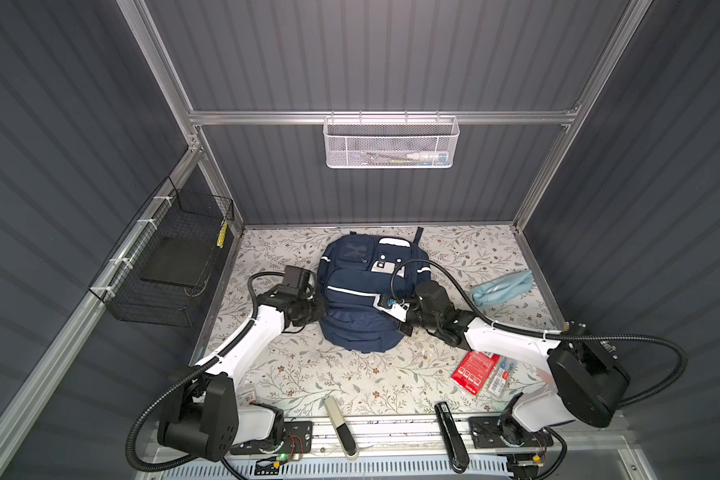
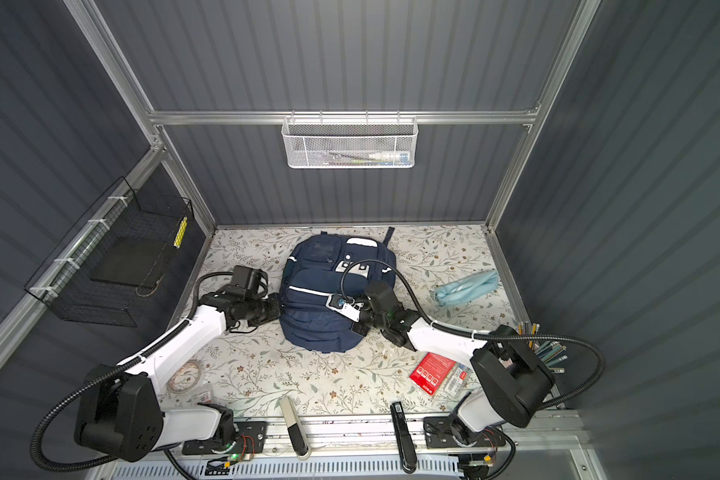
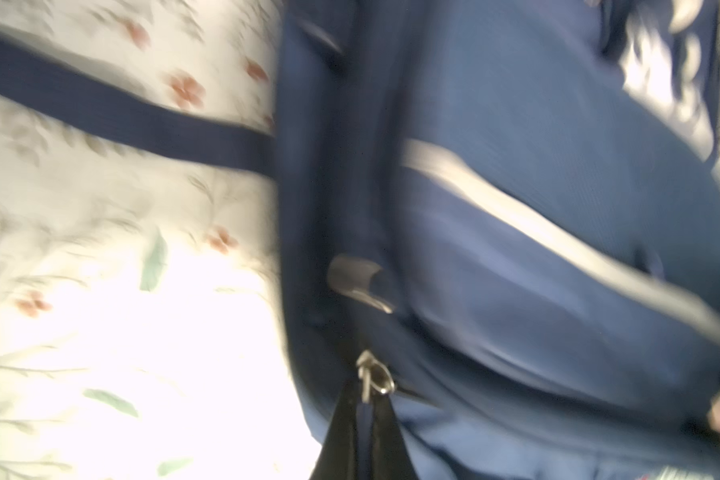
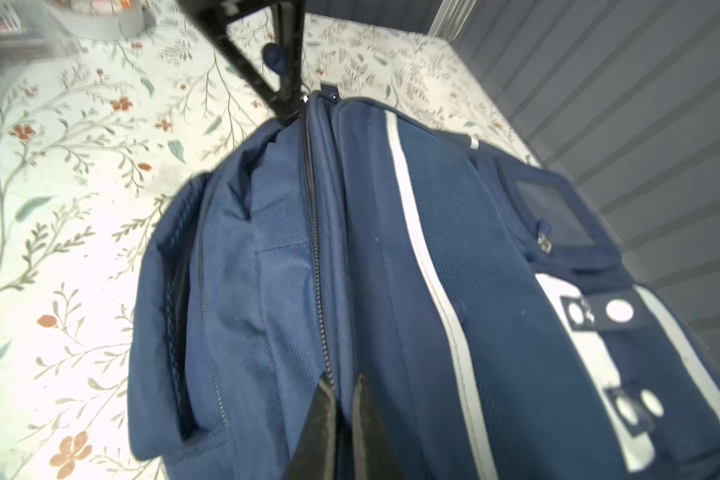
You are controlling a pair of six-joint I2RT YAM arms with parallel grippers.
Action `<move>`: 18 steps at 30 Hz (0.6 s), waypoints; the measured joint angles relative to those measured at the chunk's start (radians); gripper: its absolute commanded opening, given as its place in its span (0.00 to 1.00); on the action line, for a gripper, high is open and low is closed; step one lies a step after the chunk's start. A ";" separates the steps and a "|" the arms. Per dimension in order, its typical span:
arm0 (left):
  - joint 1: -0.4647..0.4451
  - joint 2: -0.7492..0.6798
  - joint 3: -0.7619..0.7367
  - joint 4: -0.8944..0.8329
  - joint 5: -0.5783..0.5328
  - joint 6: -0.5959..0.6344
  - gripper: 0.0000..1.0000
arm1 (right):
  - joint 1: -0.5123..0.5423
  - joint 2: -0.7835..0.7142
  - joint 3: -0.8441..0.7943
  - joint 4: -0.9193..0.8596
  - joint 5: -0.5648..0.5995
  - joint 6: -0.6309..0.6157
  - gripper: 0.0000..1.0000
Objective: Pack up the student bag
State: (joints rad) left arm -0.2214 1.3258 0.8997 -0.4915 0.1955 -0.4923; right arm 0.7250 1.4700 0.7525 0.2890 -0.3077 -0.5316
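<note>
Biggest thing here is the table (image 1: pixel 350 374) with its floral cloth. The student bag (image 1: pixel 350 328) lies flat, face up, in the middle toward the back. Its top end points at the back wall, and the white patch with 2 dark buttons is up there too. The 2 arms come in from the front corners, 1 on each side of the bag.

A black wire basket (image 1: pixel 171 266) is zip-tied to the left wall with a dark flat slab in it. A white mesh basket (image 1: pixel 391 141) hangs off the back rail with a few pens or tubes inside, too small to tell apart.

A light blue pouch (image 1: pixel 501 286) sits right of the bag, well apart from it. A red packet (image 1: pixel 472 372) is near the front right with a clear pack (image 1: pixel 500 376) touching it. A tape roll (image 2: pixel 186 374) lies front left, partly under the left arm. Along the front edge are a grey-and-white stick thing (image 1: pixel 341 428) and a long black tool (image 1: pixel 449 432).

The left gripper (image 3: pixel 364 424) is up against the bag's left side. Its fingers are squeezed together on the zip pull (image 3: pixel 371 378), though the left wrist view is blurry.

The right gripper (image 4: pixel 341 395) is on the bag's right side, with its fingers nearly together and pinching the fabric right next to the zip line.
</note>
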 measured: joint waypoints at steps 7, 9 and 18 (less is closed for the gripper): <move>-0.027 0.027 0.063 -0.001 0.028 0.068 0.00 | -0.101 0.004 0.015 -0.012 -0.018 0.066 0.37; -0.089 0.024 0.065 0.001 -0.019 0.053 0.00 | -0.137 0.005 0.026 -0.066 0.021 0.085 0.46; -0.451 -0.032 0.050 0.024 -0.122 -0.128 0.00 | -0.003 -0.063 0.018 -0.129 0.071 0.122 0.62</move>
State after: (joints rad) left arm -0.6724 1.2942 0.9501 -0.4675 0.0731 -0.6205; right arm 0.7216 1.4071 0.7700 0.1604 -0.2371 -0.4091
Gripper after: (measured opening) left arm 0.072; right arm 0.612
